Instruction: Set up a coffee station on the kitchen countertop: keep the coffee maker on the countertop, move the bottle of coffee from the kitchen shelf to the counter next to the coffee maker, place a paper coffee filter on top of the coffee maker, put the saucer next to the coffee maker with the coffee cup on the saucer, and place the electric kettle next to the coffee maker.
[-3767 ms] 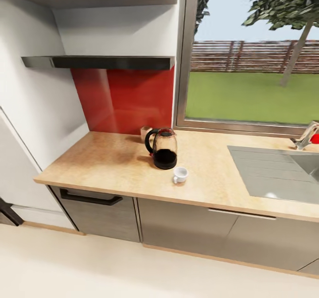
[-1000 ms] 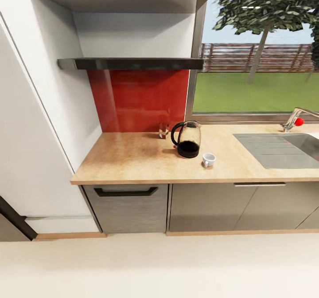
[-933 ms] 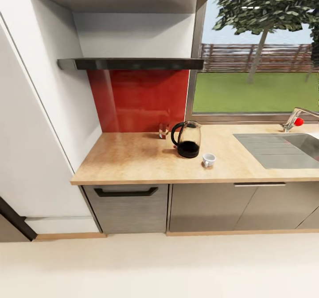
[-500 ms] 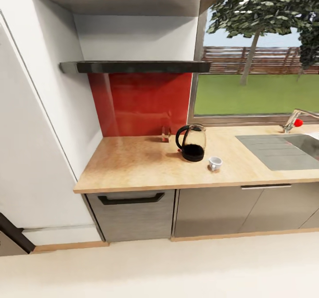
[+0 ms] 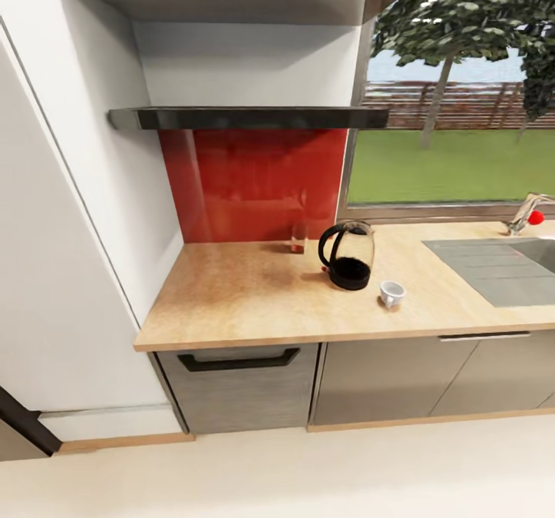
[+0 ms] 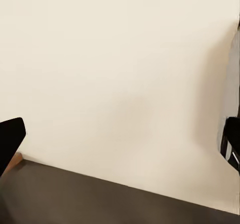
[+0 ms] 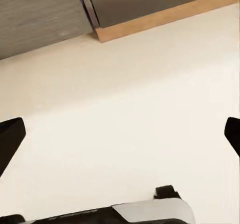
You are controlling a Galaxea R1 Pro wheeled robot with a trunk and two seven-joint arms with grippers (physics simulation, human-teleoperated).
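Head view: 1 electric kettle (image 5: 351, 256) and 1 coffee cup (image 5: 391, 293) on kitchen countertop (image 5: 247, 294), just apart; 1 small glass (image 5: 298, 237) by backsplash.

L wrist view: left gripper (image 6: 120, 139) spread wide, empty, over floor.

R wrist view: right gripper (image 7: 120, 139) likewise.

Risk: a reach for the kettle could knock the cup.

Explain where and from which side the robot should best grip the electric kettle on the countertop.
Probably the black loop handle of the electric kettle, approached from the kettle's left as the head view shows it. The loop sticks out that way, clear of the coffee cup, and its opening suits closing jaws.
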